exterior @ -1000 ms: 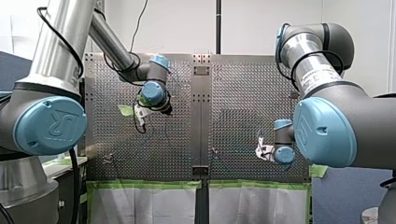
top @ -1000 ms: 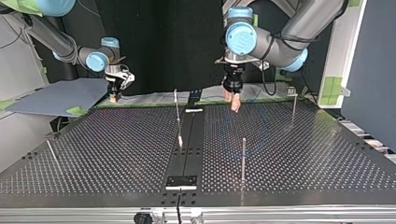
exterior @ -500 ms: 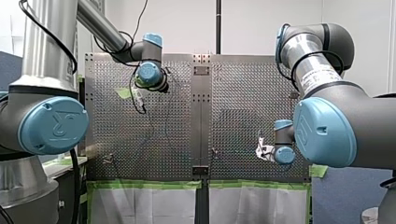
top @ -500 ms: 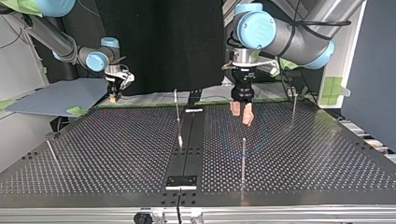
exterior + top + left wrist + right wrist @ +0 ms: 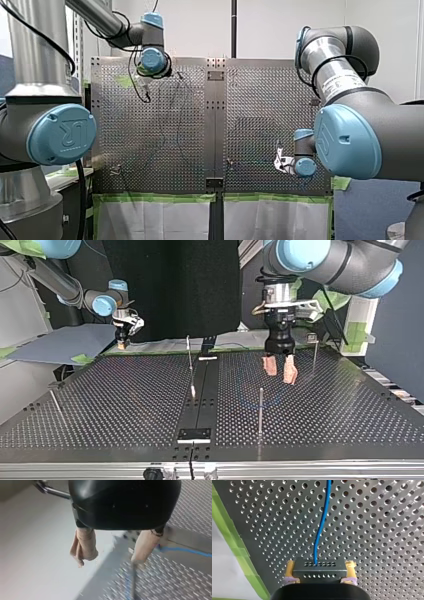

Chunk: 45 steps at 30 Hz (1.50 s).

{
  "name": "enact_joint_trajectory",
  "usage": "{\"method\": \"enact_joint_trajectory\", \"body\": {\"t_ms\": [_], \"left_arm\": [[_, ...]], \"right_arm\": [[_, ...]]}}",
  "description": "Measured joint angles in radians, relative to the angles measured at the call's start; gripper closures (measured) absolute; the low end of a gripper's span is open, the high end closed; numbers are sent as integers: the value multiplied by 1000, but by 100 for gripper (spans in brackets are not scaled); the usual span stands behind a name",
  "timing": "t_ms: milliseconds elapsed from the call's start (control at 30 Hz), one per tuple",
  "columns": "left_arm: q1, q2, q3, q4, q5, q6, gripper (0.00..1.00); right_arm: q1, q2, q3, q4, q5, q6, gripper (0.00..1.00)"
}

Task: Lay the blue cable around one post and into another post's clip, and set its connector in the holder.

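Plainly, the job looks barely begun. The right wrist view shows my right gripper (image 5: pixel 320 566) clamped by its yellow pads (image 5: pixel 290 567) on the black connector (image 5: pixel 319 572), with the blue cable (image 5: pixel 320 530) running ahead of it across the perforated upright board.

The left wrist view shows my left gripper (image 5: pixel 112 558) spread wide and empty, with the cable lying beyond one beige pad (image 5: pixel 83 546).

From the top view, that gripper hovers in front of the board near a post (image 5: pixel 314 352). I see no cable wound round any post or pressed into a clip.

From the front view, a blue joint cap (image 5: pixel 62 134) bears a two-letter maker's mark, and nothing else is legible. Routing, clipping and seating the connector all remain, I judge.
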Motion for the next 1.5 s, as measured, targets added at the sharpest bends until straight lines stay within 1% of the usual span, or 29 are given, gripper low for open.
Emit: {"method": "enact_joint_trajectory", "body": {"t_ms": [133,267,433,633,767,967,1100,1167,1233,1400,1500], "left_arm": [[3,30,1,3,19,-15,0],[5,23,1,14,36,-31,0],[7,-23,0,47,82,-59,0],[10,-86,0,97,109,-83,0],[17,-125,0,113,105,-90,0],[40,-183,-1,113,91,-105,0],[65,-192,-1,119,85,-109,0],[82,-193,-1,120,82,-108,0],[90,-193,-1,120,81,-102,0],[86,-193,-1,119,85,-72,0],[78,-192,-1,119,100,-60,0]], "right_arm": [[0,3,0,0,0,0,39],[-1,4,0,-1,-1,0,39],[-1,7,0,-1,-3,2,39],[3,8,0,-1,-4,-1,39],[6,9,0,-2,-4,-2,39],[11,9,-4,0,-4,1,39],[12,9,-5,1,-4,2,39],[13,9,-5,2,-4,2,39],[14,10,-5,2,-4,2,39],[14,10,-5,0,-3,2,39],[14,10,-5,-1,-4,2,39]]}}
